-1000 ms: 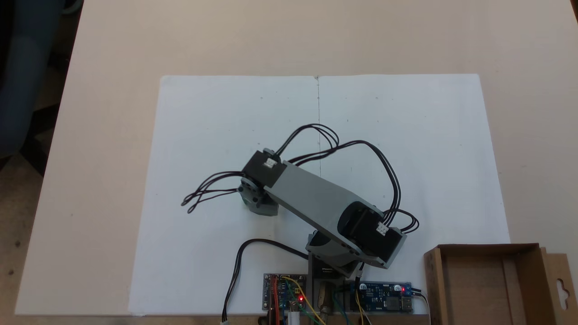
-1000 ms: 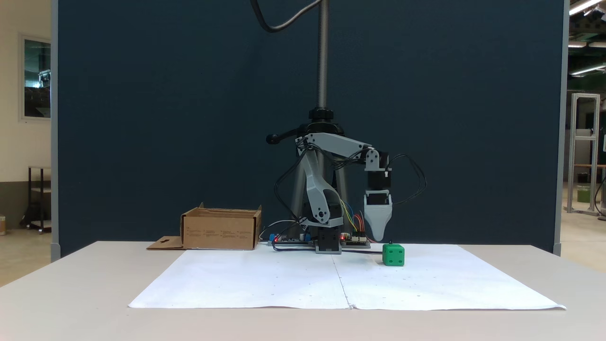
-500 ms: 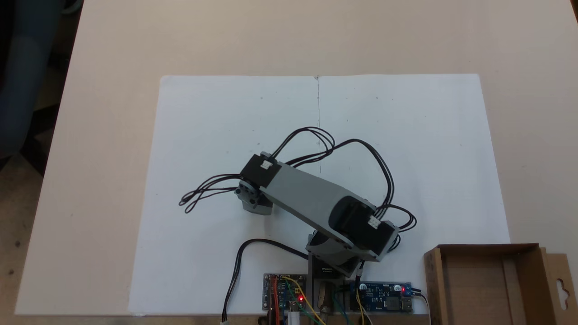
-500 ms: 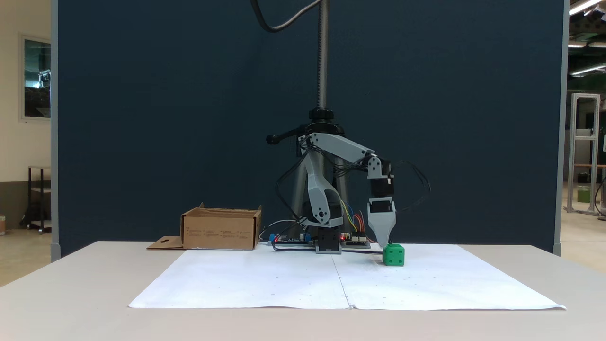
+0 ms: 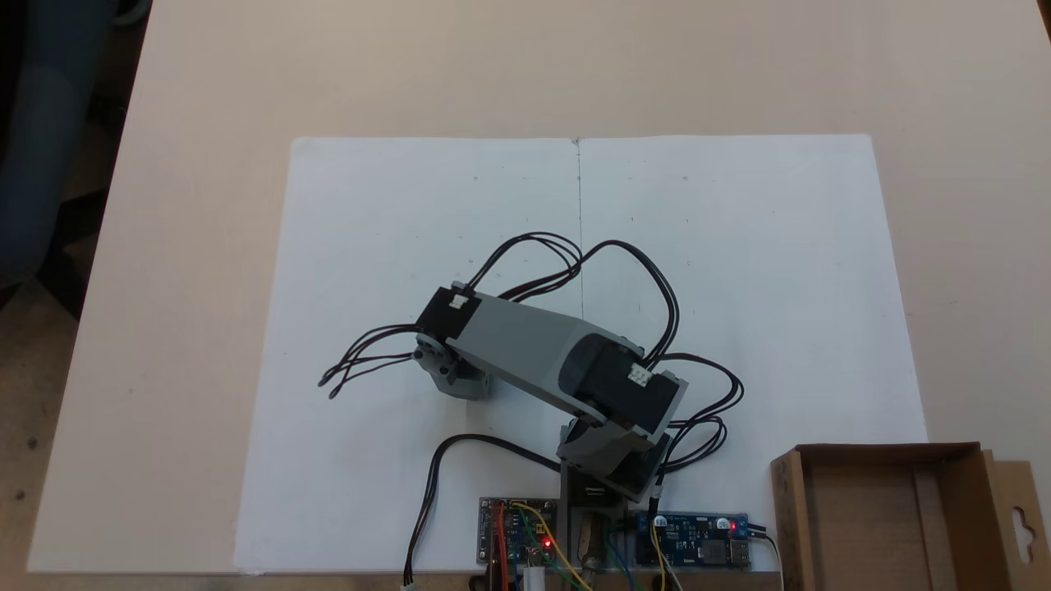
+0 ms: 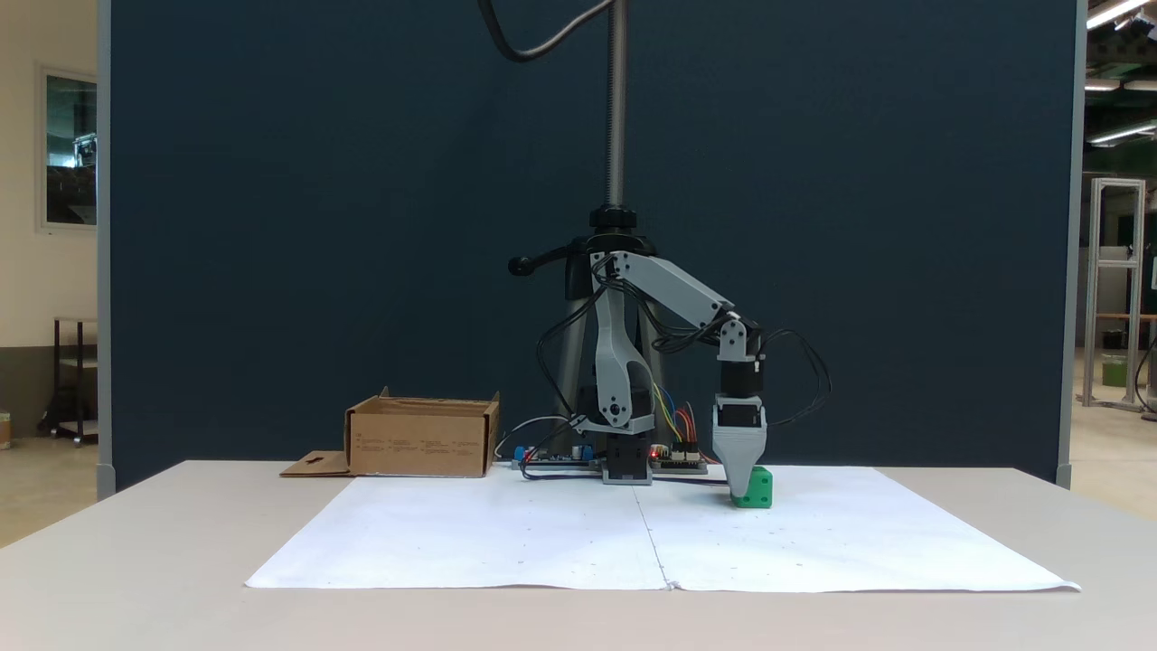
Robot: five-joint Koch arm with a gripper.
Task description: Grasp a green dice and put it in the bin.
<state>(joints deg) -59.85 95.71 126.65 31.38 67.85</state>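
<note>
Gripper (image 6: 740,491) was found lowered over the green dice (image 6: 759,487), its grey jaw covering the cube's left part in a fixed view — whether the jaws were spread or pressed on it could not be told, one lying behind the other. The dice was seated on the white paper (image 6: 542,542). Faint print on the bin (image 6: 421,437) was noted but not legible. The arm (image 5: 525,357) was bent at the elbow, forearm sloped down, wrist pointed straight down at the sheet.
</note>
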